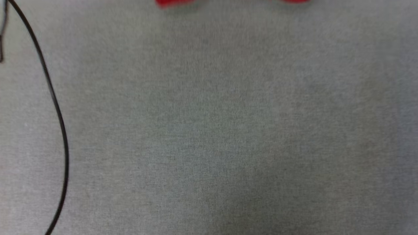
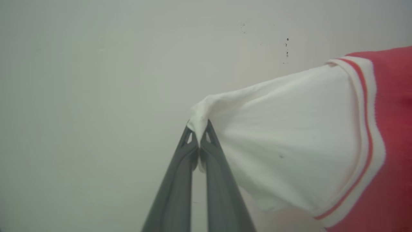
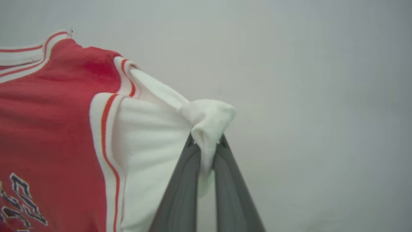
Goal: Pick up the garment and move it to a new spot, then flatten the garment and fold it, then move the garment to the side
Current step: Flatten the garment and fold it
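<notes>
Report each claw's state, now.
Left claw: shut on the shirt.
Right claw: shut on the shirt too.

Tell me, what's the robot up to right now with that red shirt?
Left hand and right hand both shut, each pinching a white sleeve of the red jersey. Jersey stretched between them. Black cable on grey surface, left side.

Soft cloth garment (image 3: 58,129); matt grey tool (image 3: 206,145) fingers; woven tabletop (image 1: 209,130).
</notes>
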Controlling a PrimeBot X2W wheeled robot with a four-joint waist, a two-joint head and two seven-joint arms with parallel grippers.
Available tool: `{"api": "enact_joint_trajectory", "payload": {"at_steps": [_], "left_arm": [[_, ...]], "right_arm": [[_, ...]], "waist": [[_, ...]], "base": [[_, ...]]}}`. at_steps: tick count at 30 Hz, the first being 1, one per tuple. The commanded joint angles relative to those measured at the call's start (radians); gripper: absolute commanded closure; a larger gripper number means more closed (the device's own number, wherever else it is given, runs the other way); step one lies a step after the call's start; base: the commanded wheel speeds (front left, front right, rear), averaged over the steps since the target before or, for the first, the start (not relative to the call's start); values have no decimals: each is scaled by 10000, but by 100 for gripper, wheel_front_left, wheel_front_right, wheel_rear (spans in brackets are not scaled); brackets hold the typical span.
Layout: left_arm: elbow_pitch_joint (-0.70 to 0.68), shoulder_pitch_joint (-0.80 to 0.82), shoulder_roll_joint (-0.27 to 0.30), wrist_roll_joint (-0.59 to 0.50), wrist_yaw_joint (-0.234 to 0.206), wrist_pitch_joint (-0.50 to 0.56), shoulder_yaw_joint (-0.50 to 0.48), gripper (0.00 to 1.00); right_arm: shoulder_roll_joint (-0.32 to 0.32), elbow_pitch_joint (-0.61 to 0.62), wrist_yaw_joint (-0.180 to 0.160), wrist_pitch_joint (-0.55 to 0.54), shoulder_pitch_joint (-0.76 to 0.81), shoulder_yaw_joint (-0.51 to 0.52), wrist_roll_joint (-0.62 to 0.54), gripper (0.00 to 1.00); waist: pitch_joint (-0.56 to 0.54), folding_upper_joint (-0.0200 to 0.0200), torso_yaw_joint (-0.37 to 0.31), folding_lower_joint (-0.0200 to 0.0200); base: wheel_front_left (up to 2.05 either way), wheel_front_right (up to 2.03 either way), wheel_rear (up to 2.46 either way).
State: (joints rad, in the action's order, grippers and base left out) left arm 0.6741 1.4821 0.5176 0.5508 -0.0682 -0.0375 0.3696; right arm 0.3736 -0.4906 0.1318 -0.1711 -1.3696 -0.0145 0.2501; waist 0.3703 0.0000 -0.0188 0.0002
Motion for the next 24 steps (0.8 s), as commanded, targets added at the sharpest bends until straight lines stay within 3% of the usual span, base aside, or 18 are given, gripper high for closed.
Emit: {"api": "enact_joint_trajectory", "payload": {"at_steps": [1, 13, 20, 24], "left_arm": [[288, 398, -7, 27, 72, -75, -71, 100], [2152, 575, -624, 672, 1082, -559, -91, 100], [3494, -527, -1044, 1437, 1744, -933, -223, 100], [3863, -1409, -1176, 1715, 1902, -1082, -156, 100]], "right_arm": [[-28, -351, -21, 162, -569, -162, 7, 100], [-491, -2638, -21, 1111, -1852, -1612, 630, 100], [-736, -3841, -20, 1728, -771, -2575, 1478, 100], [-826, -4098, -18, 1903, 140, -3047, 1990, 100]], "waist": [[752, 0, 29, -2], [2280, 0, 46, -2], [2155, 0, 8, -2], [1838, 0, 7, -2]], "base": [[0, 0, 0], [0, 0, 0], [0, 0, 0], [0, 0, 0]]}}
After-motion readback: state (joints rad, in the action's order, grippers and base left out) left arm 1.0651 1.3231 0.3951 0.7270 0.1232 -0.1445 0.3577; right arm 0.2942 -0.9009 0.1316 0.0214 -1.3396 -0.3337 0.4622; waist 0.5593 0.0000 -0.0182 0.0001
